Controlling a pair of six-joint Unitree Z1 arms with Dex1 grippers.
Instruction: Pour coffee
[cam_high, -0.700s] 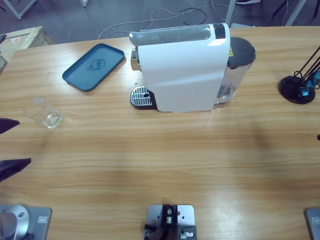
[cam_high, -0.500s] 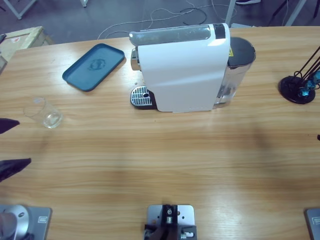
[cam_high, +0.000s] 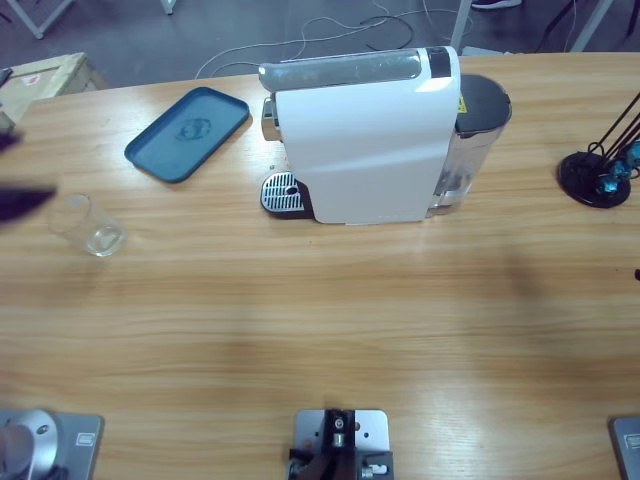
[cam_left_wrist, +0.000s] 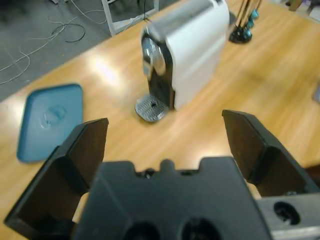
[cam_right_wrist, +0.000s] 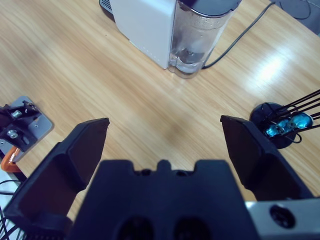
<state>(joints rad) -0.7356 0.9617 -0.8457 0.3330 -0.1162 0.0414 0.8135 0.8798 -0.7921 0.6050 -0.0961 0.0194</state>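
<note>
Glass (cam_high: 88, 225), apparently empty, shows only from above; both wrist views show spread, empty pincers (cam_left_wrist: 165, 132) (cam_right_wrist: 164, 135).

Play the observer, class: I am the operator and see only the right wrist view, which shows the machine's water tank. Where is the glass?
Observer: The clear glass stands upright near the table's left end in the high view, apart from the white machine.
Operator: Any coffee in it?
Observer: No brown liquid shows in it; it looks empty.
Operator: Is the other arm holding anything?
Observer: No. The left gripper has its jaws open with nothing between them, and its wrist view faces the machine's drip grate and a blue tray.
</note>
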